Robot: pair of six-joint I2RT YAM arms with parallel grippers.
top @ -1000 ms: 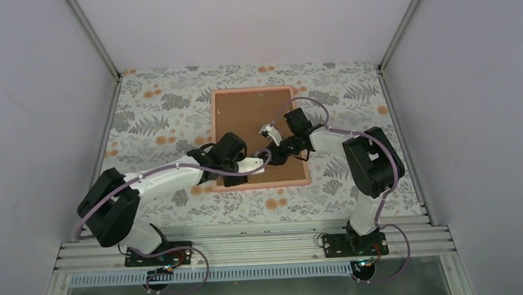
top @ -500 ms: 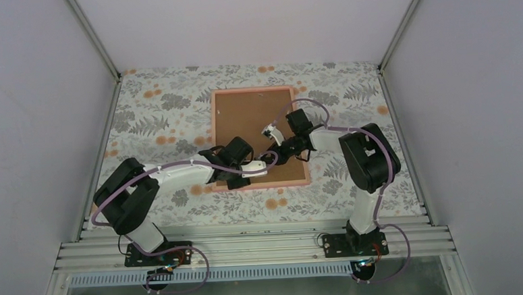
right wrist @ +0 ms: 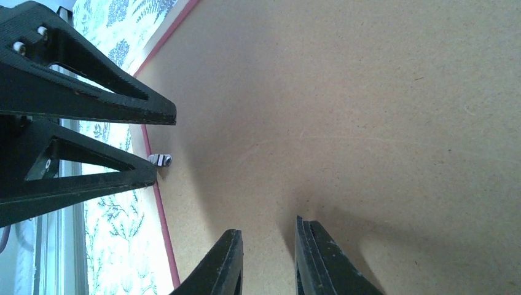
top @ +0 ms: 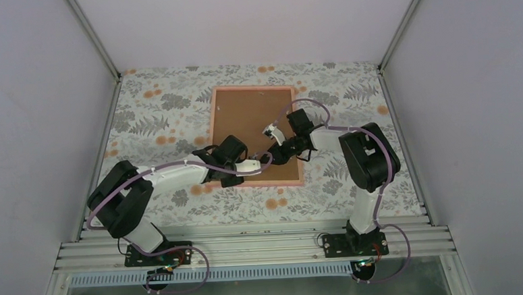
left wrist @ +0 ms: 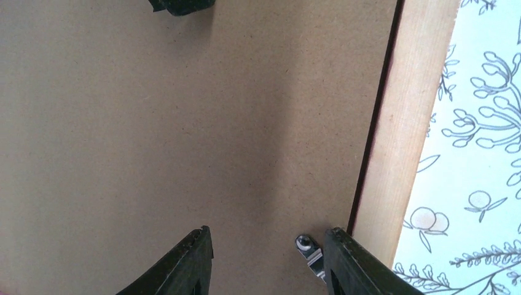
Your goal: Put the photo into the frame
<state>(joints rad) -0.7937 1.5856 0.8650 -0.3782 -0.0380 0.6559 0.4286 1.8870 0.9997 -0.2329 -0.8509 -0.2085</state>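
Left pincer (left wrist: 267, 246), spread and empty, straddles a small metal clip (left wrist: 309, 253) edging the stiff, probably light frame (left wrist: 399, 123), likely the place to grip.

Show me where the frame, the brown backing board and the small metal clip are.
frame (left wrist: 399, 153), left wrist view, on its wide pale border.
brown backing board (top: 247, 118), top external view, on its bare middle.
metal clip (left wrist: 310, 252), left wrist view, on its silver tab.

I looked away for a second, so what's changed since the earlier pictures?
The frame twisted slightly, its near right corner sliding left. The left arm's elbow swung inward, left gripper still at the near edge. Right gripper stayed over the brown backing; nothing grasped.
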